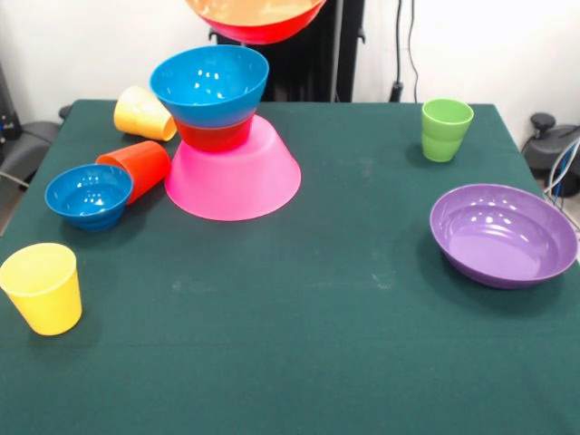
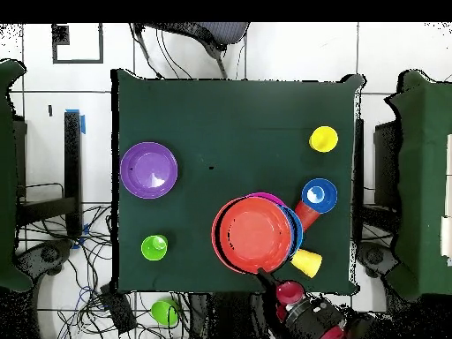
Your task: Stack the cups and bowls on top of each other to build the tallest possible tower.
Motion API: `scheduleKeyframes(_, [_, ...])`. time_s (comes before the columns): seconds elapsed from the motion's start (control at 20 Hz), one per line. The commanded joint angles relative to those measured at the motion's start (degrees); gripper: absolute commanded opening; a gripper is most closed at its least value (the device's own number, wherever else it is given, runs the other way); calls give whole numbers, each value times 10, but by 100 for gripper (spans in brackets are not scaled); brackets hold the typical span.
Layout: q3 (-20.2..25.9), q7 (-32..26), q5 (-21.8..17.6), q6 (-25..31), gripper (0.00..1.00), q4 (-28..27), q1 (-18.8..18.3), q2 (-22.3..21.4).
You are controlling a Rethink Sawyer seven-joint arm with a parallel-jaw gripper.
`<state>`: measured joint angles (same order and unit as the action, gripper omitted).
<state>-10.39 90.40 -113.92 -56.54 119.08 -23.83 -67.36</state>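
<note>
The tower stands at the back left: an upside-down large pink bowl (image 1: 233, 177), a small red bowl (image 1: 214, 136) on it, and a medium blue bowl (image 1: 210, 83) upright on top. The wide shallow orange bowl (image 1: 256, 16) hangs in the air just above the tower. From overhead this orange bowl (image 2: 256, 234) covers almost the whole tower, and my gripper (image 2: 263, 274) is shut on its rim nearest the robot. Beside the tower a yellow cup (image 1: 143, 113) and an orange-red cup (image 1: 138, 168) lie on their sides. A small blue bowl (image 1: 89, 195) sits next to them.
An upright yellow cup (image 1: 42, 288) stands at the front left. A green cup (image 1: 446, 129) stands at the back right and a wide purple bowl (image 1: 503, 234) sits near the right edge. Off the table lies a green object (image 2: 164, 311) among cables.
</note>
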Motion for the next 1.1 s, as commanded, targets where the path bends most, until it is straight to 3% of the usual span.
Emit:
scheduleKeyframes(0.05, [-5, -43, 92, 79, 0, 16, -27, -20])
scheduleKeyframes(0.35, [-2, -55, 114, 101, 0, 24, -14, -18])
scheduleKeyframes(1.1, [10, -137, 257, 114, 0, 49, 22, -16])
